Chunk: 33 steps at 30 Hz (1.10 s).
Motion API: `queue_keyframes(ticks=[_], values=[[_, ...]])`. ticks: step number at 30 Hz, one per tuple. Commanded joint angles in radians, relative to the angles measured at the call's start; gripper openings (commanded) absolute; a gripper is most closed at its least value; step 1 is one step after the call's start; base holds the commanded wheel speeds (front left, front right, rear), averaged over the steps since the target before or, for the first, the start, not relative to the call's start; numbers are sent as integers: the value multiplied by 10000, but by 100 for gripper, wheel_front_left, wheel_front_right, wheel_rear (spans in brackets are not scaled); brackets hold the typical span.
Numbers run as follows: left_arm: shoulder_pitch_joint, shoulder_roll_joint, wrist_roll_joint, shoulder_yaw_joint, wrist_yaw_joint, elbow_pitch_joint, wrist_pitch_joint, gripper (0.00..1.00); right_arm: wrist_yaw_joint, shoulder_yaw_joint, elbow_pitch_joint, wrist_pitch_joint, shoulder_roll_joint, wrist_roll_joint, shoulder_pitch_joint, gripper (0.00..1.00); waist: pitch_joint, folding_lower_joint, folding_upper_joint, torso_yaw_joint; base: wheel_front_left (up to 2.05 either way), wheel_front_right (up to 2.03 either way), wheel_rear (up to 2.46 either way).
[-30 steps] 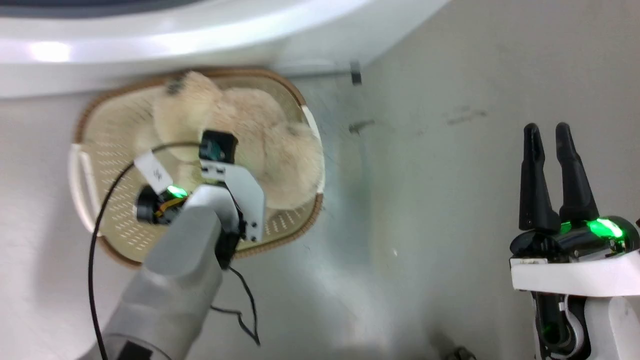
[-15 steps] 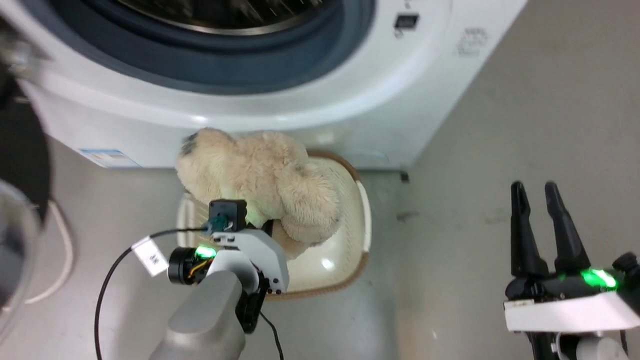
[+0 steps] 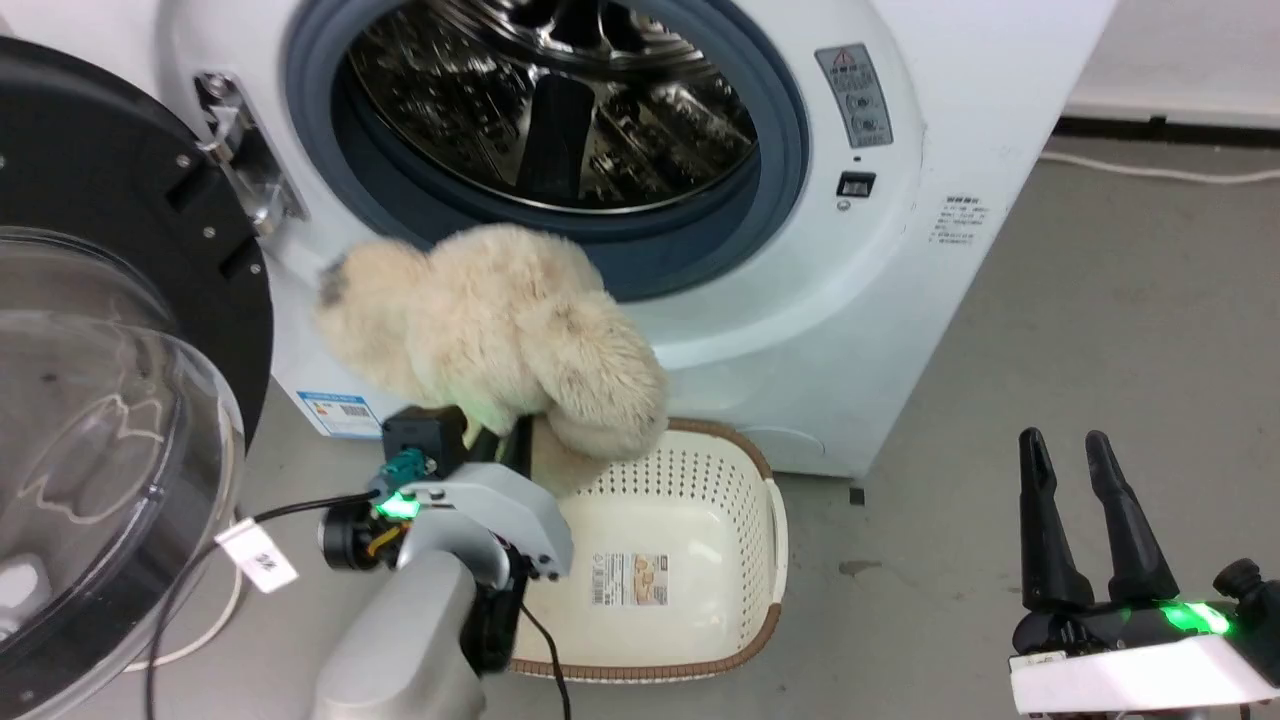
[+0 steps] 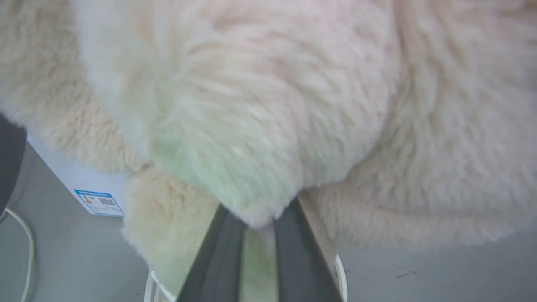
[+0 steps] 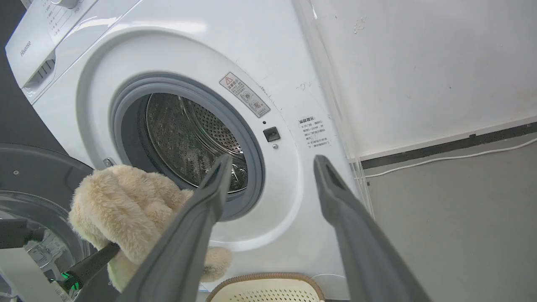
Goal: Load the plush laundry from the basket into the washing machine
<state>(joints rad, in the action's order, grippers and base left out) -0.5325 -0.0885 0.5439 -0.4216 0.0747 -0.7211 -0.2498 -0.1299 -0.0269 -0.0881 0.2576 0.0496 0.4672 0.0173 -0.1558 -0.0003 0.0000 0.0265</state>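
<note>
The fluffy beige plush laundry hangs in the air above the basket, level with the lower rim of the washing machine's grey porthole. My left gripper is shut on the plush from below, its tips buried in the pile. The cream basket stands on the floor against the washer, holding nothing but the label sticker on its bottom. The steel drum is open. At the lower right my right gripper is open and holds nothing; between its fingers shows the washer front, with the plush to their left.
The black-rimmed clear door is swung open at the left, close to my left arm. A white cable runs along the floor by the wall at the right. Grey floor lies to the right of the washer.
The head camera has tilted up from basket to porthole. My left gripper has lifted the plush out of the basket, up in front of the washer. The right gripper stays open.
</note>
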Motion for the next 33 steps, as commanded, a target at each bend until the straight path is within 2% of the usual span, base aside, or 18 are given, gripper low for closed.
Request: queue_keyframes(ticks=[1, 5, 12, 22, 33], values=[[92, -141, -216, 89, 95, 331, -116, 0, -8, 20, -6, 42, 6, -60, 147, 100, 107, 3, 0, 32, 0, 0, 0], [17, -396, -645, 287, 253, 1014, -117, 0, -8, 29, -77, 42, 6, -92, 235, 100, 52, 3, 0, -29, 0, 0, 0], [-904, -578, -1021, 536, 238, 1308, -119, 0, -8, 67, -231, 42, 6, -218, 159, 100, -536, 3, 0, -207, 0, 0, 0], [-2819, -659, -1272, 983, 173, 799, -119, 0, -8, 47, -516, 42, 6, -395, -486, 100, -1930, 3, 0, -671, 0, 0, 0], [-5161, -1106, -1734, 1389, 125, 380, -120, 0, -8, 58, -841, 42, 6, -467, -1170, 100, -3786, 3, 0, -1163, 0, 0, 0]])
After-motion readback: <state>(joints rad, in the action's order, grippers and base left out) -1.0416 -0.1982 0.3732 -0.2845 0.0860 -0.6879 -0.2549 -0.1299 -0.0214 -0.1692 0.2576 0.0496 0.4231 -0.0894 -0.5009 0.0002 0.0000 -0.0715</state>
